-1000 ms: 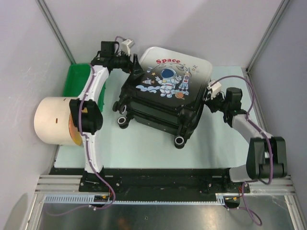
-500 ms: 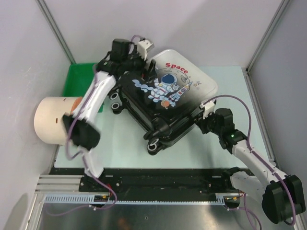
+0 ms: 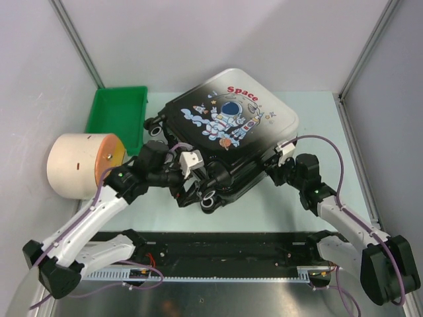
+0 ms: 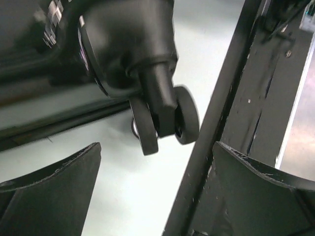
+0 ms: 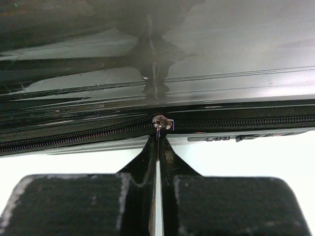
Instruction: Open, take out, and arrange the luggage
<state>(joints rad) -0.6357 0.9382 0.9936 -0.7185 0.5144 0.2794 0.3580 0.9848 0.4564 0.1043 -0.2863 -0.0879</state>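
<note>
The luggage (image 3: 228, 142) lies closed on the table, astronaut and red "Space" print facing up, wheels toward the near left. My left gripper (image 3: 203, 181) is open and empty beside the near wheels. In the left wrist view a black double wheel (image 4: 162, 118) hangs just ahead of my open left gripper (image 4: 157, 196). My right gripper (image 3: 273, 172) is at the suitcase's near right edge. In the right wrist view my right gripper (image 5: 157, 147) is shut on the metal zipper pull (image 5: 161, 123) of the black zipper line.
A green plastic tray (image 3: 119, 115) stands at the back left. A cream cylinder (image 3: 76, 165) lies on its side at the left, near my left arm. The black base rail (image 3: 218, 244) runs along the near edge. Grey walls close in on three sides.
My left arm has swung from the suitcase's far left corner down to the near side by the wheels. The suitcase has turned and shifted. My right gripper has stayed at the zipper edge.
</note>
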